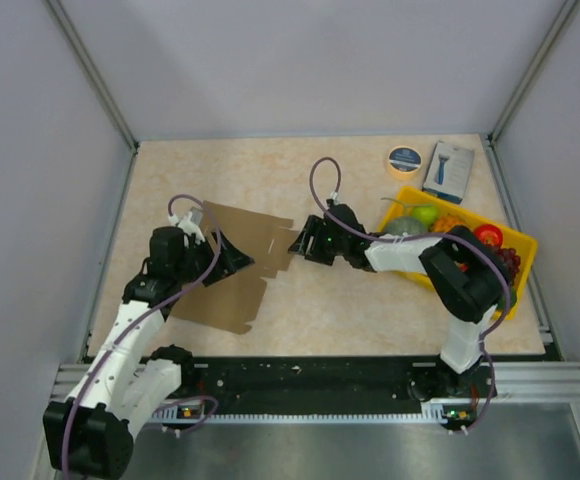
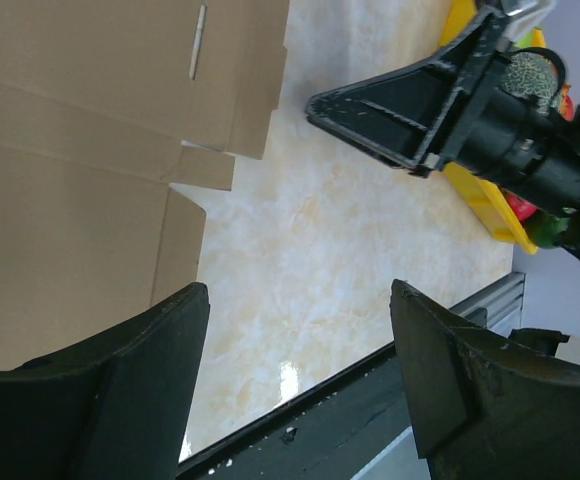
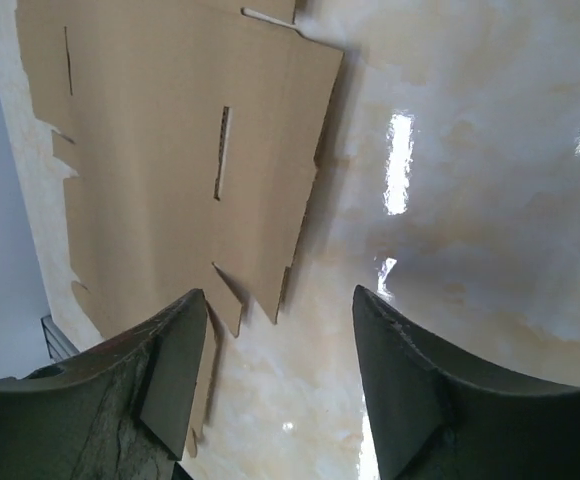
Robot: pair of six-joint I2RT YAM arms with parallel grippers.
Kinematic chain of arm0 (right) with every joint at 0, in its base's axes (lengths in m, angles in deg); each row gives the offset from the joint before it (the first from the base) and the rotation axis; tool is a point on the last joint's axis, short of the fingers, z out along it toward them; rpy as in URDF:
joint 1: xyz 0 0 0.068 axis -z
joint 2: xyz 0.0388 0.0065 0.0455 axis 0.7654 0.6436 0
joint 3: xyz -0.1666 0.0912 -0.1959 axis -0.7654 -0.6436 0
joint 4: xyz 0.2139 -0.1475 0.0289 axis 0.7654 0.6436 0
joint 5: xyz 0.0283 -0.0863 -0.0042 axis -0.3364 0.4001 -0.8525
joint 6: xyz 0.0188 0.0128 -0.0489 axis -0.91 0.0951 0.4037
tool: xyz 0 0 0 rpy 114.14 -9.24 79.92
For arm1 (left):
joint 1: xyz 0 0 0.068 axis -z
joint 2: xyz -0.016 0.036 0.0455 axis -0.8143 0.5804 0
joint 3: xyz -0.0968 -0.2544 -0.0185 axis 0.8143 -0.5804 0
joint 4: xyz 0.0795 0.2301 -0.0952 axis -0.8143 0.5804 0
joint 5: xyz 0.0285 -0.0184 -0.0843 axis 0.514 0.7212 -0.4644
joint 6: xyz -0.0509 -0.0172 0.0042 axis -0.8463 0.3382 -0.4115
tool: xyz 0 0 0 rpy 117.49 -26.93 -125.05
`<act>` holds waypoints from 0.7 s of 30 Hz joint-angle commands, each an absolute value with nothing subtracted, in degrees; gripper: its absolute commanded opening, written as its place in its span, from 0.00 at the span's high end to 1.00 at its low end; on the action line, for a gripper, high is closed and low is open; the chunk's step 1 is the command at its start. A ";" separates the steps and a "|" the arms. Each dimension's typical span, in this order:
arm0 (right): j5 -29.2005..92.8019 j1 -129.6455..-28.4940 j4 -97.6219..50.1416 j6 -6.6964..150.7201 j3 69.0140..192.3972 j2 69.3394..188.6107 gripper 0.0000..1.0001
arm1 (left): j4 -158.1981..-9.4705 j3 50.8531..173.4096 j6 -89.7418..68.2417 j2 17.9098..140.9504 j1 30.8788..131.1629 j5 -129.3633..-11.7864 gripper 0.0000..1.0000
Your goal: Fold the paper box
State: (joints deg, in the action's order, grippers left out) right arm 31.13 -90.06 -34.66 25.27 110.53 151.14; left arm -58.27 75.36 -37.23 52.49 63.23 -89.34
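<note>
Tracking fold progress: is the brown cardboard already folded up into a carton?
No, the paper box lies as a flat, unfolded sheet on the table, its flaps spread out.

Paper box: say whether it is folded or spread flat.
Spread flat. The paper box lies as one sheet on the table, flaps showing, no walls raised.
</note>
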 commanded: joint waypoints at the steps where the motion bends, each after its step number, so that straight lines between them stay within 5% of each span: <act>1: 28.55 -90.46 -46.82 22.58 108.08 154.59 0.44 | -64.94 73.37 -38.81 49.56 66.11 -87.28 0.23; 16: 29.60 -90.55 -59.22 16.43 105.78 162.32 0.62 | -57.13 73.88 -37.49 37.51 66.74 -83.50 0.21; 21: 30.21 -90.46 -60.37 17.21 106.75 163.82 0.83 | -53.35 76.69 -35.65 36.63 66.74 -82.79 0.21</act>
State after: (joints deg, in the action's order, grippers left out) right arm 28.83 -90.04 -58.64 16.98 105.75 161.93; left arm -55.49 72.61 -37.80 37.56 66.64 -83.77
